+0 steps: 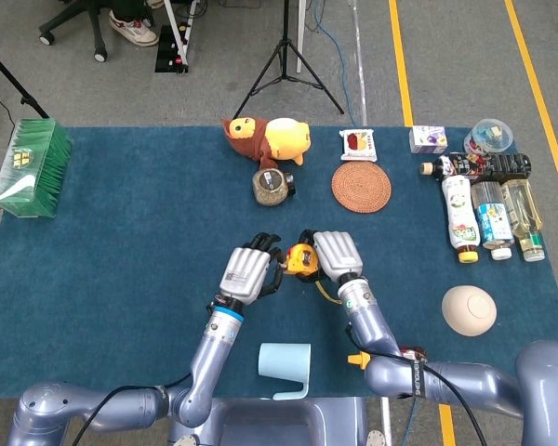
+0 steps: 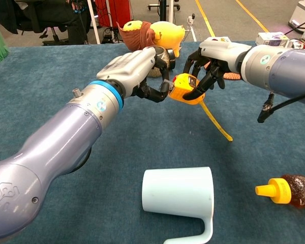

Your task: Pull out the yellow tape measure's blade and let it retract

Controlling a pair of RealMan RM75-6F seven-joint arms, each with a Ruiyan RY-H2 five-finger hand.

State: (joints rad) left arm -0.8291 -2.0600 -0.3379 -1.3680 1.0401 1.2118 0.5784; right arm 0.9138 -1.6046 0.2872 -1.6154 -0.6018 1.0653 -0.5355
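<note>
The yellow tape measure (image 2: pixel 184 87) is held up off the desk (image 1: pixel 121 242) between the two hands, near the middle of the blue cloth. The right hand (image 2: pixel 209 63) grips its case from above and behind, dark fingers (image 2: pixel 199 89) curled around the yellow body. The left hand (image 2: pixel 134 71) meets it from the other side, its fingertips (image 2: pixel 160 90) touching the case's near end; whether they pinch the tab there or only press against it I cannot tell. A yellow wrist strap hangs out of the case and slants down toward the cloth, its free end near or on the surface.

In the head view the tape measure (image 1: pixel 301 260) sits between the left hand (image 1: pixel 245 272) and right hand (image 1: pixel 336 255). A pale blue mug (image 2: pixel 179 195) lies on its side close to the robot, handle toward the desk's near edge, and a squeeze bottle with a yellow cap (image 2: pixel 287 191) lies to its right. Farther back stand a small jar (image 1: pixel 270 185), a plush toy (image 1: pixel 268 137) and a round woven coaster (image 1: pixel 361 187). Several bottles (image 1: pixel 488 216) lie side by side at the right, with a pale bowl (image 1: pixel 469 309) turned upside down nearer the robot. A green box (image 1: pixel 30 169) sits at the far left edge
</note>
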